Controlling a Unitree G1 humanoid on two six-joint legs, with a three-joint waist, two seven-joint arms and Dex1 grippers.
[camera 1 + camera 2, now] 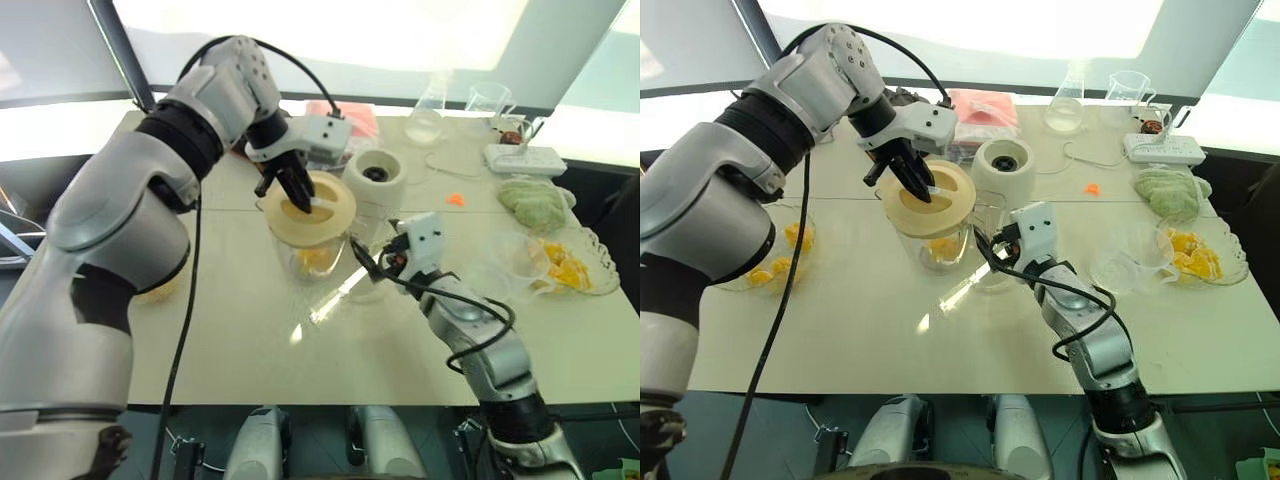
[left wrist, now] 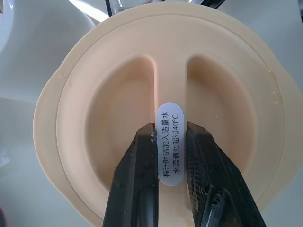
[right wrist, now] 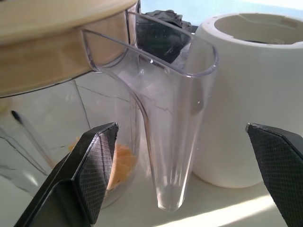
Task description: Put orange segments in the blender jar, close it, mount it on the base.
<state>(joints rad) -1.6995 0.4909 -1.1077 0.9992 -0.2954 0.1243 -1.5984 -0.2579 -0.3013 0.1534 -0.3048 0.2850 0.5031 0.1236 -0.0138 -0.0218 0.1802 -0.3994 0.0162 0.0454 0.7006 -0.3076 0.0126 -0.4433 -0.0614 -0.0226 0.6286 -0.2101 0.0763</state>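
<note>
Segments already lie in the blender jar, just beside the base. Left fingers pinch the ridge of the cream lid sitting on its rim; right fingers spread wide around the handle. Mounting remains.

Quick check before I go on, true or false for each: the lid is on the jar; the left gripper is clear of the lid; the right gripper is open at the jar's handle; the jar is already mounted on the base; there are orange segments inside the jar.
1. The cream lid sits on the blender jar: true.
2. The left gripper is clear of the lid: false, it pinches the lid's centre ridge.
3. The right gripper is open around the jar's handle: true.
4. The jar is mounted on the base: false, it stands on the table beside it.
5. Orange segments lie inside the jar: true.
</note>
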